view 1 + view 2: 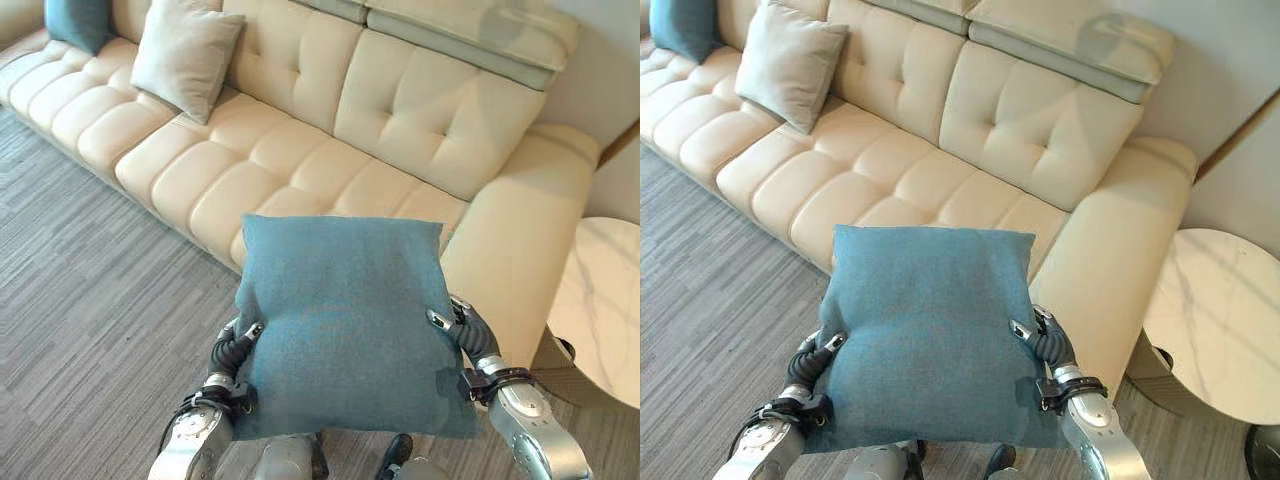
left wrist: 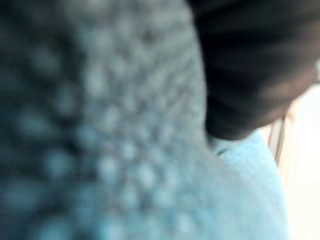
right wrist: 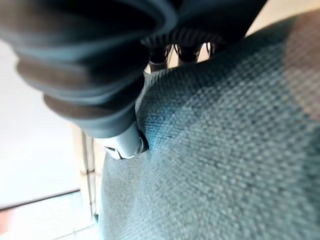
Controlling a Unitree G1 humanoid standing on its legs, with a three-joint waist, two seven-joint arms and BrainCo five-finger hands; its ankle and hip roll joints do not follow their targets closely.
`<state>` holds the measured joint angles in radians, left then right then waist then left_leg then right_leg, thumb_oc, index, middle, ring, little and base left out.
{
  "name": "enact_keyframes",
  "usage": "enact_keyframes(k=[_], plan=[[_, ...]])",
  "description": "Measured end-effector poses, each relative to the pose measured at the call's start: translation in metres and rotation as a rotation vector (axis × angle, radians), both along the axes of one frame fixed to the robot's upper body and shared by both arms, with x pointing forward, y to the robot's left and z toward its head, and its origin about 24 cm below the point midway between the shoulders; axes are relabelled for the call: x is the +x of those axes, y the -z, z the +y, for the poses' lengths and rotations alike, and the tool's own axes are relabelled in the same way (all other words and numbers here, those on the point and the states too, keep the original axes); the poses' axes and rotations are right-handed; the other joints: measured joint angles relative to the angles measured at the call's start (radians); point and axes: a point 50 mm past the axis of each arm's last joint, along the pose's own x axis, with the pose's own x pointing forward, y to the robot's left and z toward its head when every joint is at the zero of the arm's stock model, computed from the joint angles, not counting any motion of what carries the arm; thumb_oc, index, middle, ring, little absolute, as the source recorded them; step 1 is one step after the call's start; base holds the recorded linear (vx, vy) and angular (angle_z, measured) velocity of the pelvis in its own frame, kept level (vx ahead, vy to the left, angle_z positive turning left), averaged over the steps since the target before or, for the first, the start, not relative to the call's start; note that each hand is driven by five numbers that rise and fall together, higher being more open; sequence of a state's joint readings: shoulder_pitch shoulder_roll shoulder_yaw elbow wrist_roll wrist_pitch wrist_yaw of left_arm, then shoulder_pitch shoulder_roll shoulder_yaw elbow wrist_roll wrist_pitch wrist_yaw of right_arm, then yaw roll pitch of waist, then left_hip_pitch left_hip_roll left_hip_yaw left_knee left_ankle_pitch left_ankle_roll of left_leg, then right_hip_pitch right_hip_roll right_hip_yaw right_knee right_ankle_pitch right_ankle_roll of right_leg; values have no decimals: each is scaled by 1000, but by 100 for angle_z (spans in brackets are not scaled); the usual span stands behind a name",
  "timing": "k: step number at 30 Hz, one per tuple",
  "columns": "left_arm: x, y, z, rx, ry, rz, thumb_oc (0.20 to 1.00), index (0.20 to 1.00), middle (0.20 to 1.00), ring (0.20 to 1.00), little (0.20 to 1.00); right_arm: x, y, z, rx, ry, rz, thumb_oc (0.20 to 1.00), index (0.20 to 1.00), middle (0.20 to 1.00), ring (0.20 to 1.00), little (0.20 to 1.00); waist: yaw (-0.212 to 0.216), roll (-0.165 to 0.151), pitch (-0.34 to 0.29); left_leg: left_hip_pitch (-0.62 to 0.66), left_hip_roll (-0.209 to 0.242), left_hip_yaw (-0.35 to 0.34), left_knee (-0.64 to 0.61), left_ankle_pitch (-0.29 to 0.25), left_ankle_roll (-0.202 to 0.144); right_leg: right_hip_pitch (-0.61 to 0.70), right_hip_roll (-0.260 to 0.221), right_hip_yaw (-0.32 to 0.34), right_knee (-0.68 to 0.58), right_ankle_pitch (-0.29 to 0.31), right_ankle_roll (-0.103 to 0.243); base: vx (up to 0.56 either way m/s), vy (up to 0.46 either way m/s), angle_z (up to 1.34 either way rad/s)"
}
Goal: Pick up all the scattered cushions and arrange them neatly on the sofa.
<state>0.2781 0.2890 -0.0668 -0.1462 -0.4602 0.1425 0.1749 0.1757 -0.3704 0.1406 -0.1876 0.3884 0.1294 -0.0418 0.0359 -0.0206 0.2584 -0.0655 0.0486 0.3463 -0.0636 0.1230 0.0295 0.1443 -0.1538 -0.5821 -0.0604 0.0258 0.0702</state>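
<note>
Teal cushion (image 1: 345, 325) is clamped between left hand (image 1: 243, 338) and right hand (image 1: 452, 320), thumbs pinching its front — beige sofa (image 1: 330, 150) is seen behind from the eye views.

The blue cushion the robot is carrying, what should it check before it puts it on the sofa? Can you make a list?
1. Blue cushion held on both sides: ok. The left hand presses one edge, and the right hand presses the other.
2. Cushion off the floor: ok, it is up in front of the robot.
3. Free seat ahead: ok. The cream sofa is bare right past the cushion.
4. Other cushions out of the way: ok. The beige cushion and the dark teal cushion sit farther along the sofa.
5. Round marble table clear of the path: ok, it stands beyond the armrest.
6. How firm the grip is: cannot tell, the fingers are mostly hidden.
</note>
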Motion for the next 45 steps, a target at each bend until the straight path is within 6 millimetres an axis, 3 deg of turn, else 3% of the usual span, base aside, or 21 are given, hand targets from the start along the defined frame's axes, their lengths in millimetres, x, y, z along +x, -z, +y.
enact_keyframes(k=[5,6,7,8,9,11,13,15,19,23,25,27,30,34,36,37,39,40,41,43,45], plan=[[5,-3,-2,7,4,-14,200,200,200,200,200,3,-3,1,-11,3,-17,200,200,200,200,200,-2,-7,0,-6,-33,-40,8,-18,21,-24,-51,-4,116,-34,36,137,352,33],[7,-1,-3,6,5,-8,200,200,200,200,200,4,-3,2,-20,3,-20,200,200,200,200,200,-13,2,2,-20,-43,-53,24,-34,42,-67,-88,28,247,-58,34,110,252,59],[9,0,-6,10,15,-1,200,200,200,200,200,2,-1,0,-31,15,-11,200,200,200,200,200,-55,22,-6,-29,-39,-112,36,-48,48,-142,-108,129,392,-122,33,58,118,79],[12,-5,0,50,22,-18,200,200,200,200,200,0,2,4,-20,10,-2,200,200,200,200,200,-69,6,-11,-30,-46,-129,6,-30,66,-257,-38,355,436,-212,62,108,93,77],[15,-8,8,85,17,-27,200,200,200,200,200,2,1,8,-9,2,-6,200,200,200,200,200,-68,-11,-2,-32,-55,-132,-5,-28,77,-334,16,445,421,-223,57,133,23,37],[17,-10,10,90,13,-35,200,200,200,200,200,1,2,10,-7,-2,-2,200,200,200,200,200,-71,-19,8,-25,-70,-144,-16,-28,75,-416,82,428,329,-184,20,161,-48,29],[15,-7,9,79,4,-24,200,200,200,200,200,0,6,8,-9,4,17,200,200,200,200,200,-74,-18,15,-2,-80,-166,-16,-44,71,-430,113,412,231,-91,20,233,-73,42],[10,-3,9,72,2,-5,200,200,200,200,200,-1,8,7,-9,4,24,200,200,200,200,200,-72,-28,18,24,-101,-190,-17,-54,51,-394,107,358,103,2,19,298,-82,41],[5,1,3,67,29,13,200,200,200,200,200,-10,15,0,-11,28,58,200,200,200,200,200,-74,-20,14,100,-103,-234,-17,-87,10,-275,121,361,23,130,-41,276,-94,41],[0,2,0,59,45,17,200,200,200,200,200,-13,16,-4,2,38,66,200,200,200,200,200,-85,-15,8,118,-68,-232,80,-152,-73,-183,153,348,-20,97,-98,236,-129,11],[3,-1,-4,54,67,-2,200,200,200,200,200,-14,15,-8,-6,53,67,200,200,200,200,200,-79,-37,11,22,-69,-234,347,-205,-96,-148,147,363,-20,94,-133,178,-118,-10],[0,1,-6,43,62,10,200,200,200,200,200,-12,13,-11,-15,48,59,200,200,200,200,200,-62,-29,8,-20,-52,-255,484,-247,-101,-112,154,390,-20,84,-155,123,-28,-53],[5,-3,-9,35,67,-17,200,200,200,200,200,-9,9,-12,-20,51,36,200,200,200,200,200,-67,-28,6,-75,-40,-293,470,-266,-93,-93,170,444,-17,57,-174,144,12,-59],[7,-4,-9,36,60,-19,200,200,200,200,200,-6,7,-13,-25,50,27,200,200,200,200,200,-87,-52,6,-63,-27,-436,179,-209,-84,-66,168,545,-17,45,-155,153,64,-70],[12,-4,-10,38,60,-22,200,200,200,200,200,-5,8,-14,-32,57,30,200,200,200,200,200,-93,-53,7,-53,8,-580,38,-143,-110,-42,172,610,-18,28,-129,159,167,-73],[12,-5,-10,38,61,-25,200,200,200,200,200,-5,8,-15,-34,59,30,200,200,200,200,200,-95,-51,6,-50,19,-603,18,-135,-111,-39,170,619,-18,25,-123,181,268,-74],[12,-4,-14,29,64,-24,200,200,200,200,200,-5,8,-18,-52,61,34,200,200,200,200,200,-121,-25,-2,-60,28,-605,14,-116,-105,-17,166,645,-19,15,-99,175,273,-56],[11,-2,-17,18,65,-15,200,200,200,200,200,-7,9,-22,-69,64,45,200,200,200,200,200,-135,12,-19,-52,23,-609,10,-120,-97,-4,172,662,-18,-6,-73,246,356,-60],[12,-2,-18,21,71,-17,200,200,200,200,200,-9,12,-22,-67,69,54,200,200,200,200,200,-147,11,-26,-42,15,-600,23,-41,-103,-6,157,694,-13,-21,-51,247,357,-66],[10,0,-15,43,64,-7,200,200,200,200,200,-10,15,-17,-42,69,62,200,200,200,200,200,-133,1,-35,-16,-29,-556,22,-33,-93,-15,107,744,9,-62,-35,256,412,-85],[9,0,-11,66,75,-1,200,200,200,200,200,-13,18,-15,-20,77,76,200,200,200,200,200,-141,0,-47,4,-75,-482,16,-3,-53,-31,44,756,38,-69,16,182,355,-79]])
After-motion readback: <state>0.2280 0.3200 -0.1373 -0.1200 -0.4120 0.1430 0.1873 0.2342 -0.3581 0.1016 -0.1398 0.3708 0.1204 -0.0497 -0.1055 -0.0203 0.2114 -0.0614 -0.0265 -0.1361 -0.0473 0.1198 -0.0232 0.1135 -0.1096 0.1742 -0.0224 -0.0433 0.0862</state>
